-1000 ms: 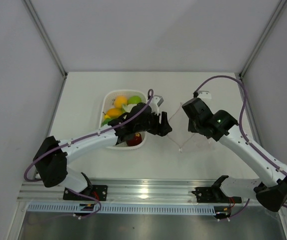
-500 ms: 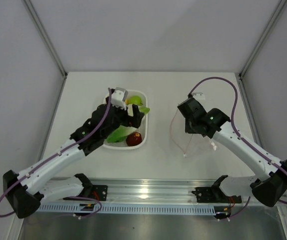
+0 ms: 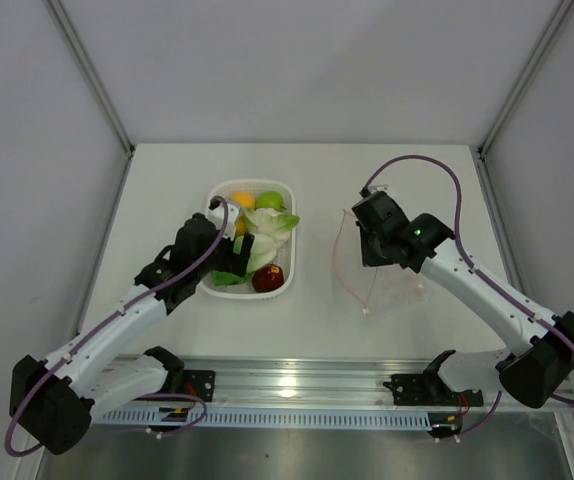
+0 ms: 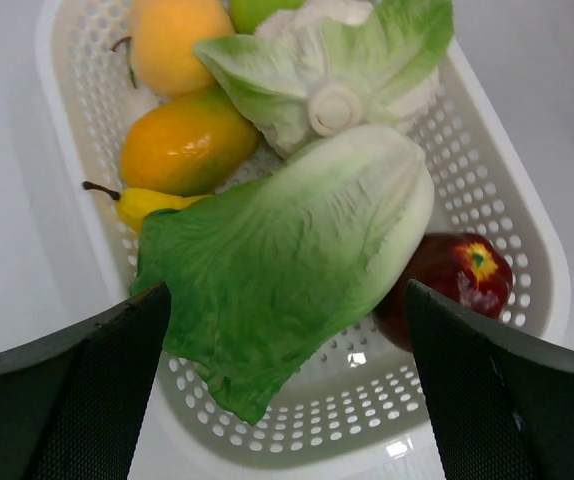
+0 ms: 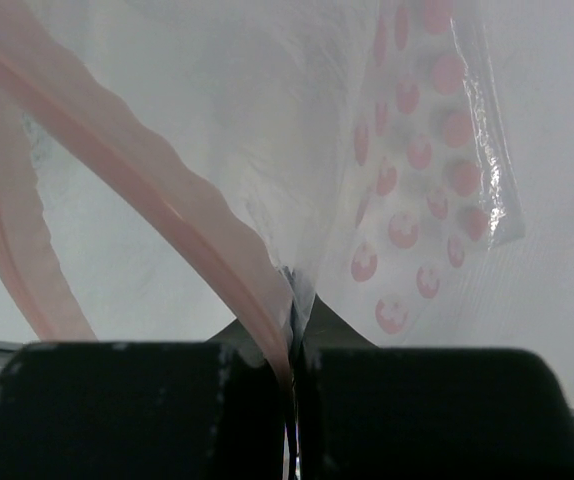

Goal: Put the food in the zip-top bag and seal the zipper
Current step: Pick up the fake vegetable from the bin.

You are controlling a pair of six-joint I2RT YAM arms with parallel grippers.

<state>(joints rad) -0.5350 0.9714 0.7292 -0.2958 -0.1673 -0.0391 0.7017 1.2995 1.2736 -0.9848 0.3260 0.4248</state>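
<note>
Left hand (image 4: 285, 300) is released, fingers spread above the food (image 4: 187, 140) (lettuce (image 4: 297, 250) uppermost) in the white basket (image 4: 507, 200). Right hand (image 5: 292, 335) is clenched on the zipper (image 5: 167, 200) of the zip-top bag (image 5: 267, 110), held open-mouthed above the worktop (image 3: 307, 320).

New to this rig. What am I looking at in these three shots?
Two robot arms are bolted to a white table. One picture looks down on both; the other two come from cameras on each wrist. The left claw is open above a white perforated basket of toy food: lettuce, a red apple, orange fruits. The right claw is shut on the pink zipper strip of a clear bag with pink dots, lifting that edge. No food shows in the bag.
</note>
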